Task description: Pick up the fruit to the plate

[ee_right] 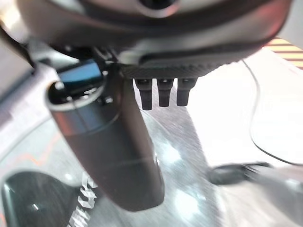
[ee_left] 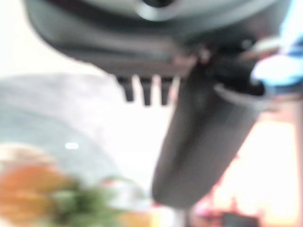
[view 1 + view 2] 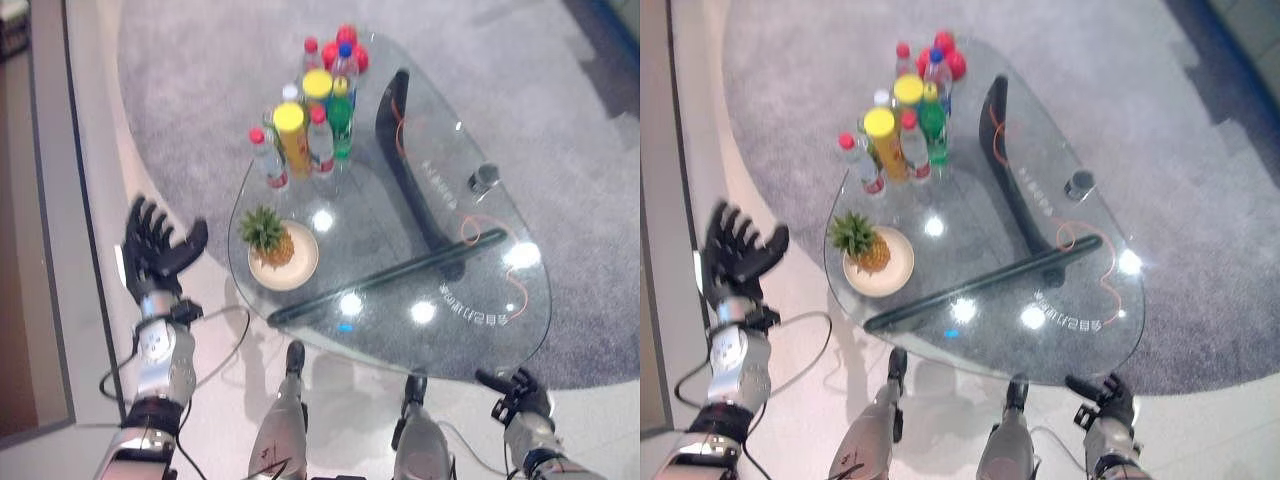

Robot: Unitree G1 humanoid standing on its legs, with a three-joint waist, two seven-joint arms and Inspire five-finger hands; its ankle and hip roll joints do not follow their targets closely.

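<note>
Resting on the plate already, the pineapple sits clear of both released hands.

Nearest, the right hand (image 3: 515, 388) hangs just off the near edge of the glass table (image 3: 480, 230), fingers straight and holding nothing; the left hand (image 3: 155, 250) is raised off the table's left edge, just beside the plate (image 3: 304, 265), fingers spread and empty. The pineapple (image 3: 270, 238) stands upright on the plate, leafy crown toward the left edge. Beyond the plate stands a tight cluster of bottles (image 3: 312, 130), some with yellow caps, and past them red round fruit (image 3: 345, 48) at the table's far end. Reaching for that red fruit means passing over the bottles; I judge a low arm could topple them onto the pineapple, or a sideways sweep could nudge the plate off the glass.
</note>
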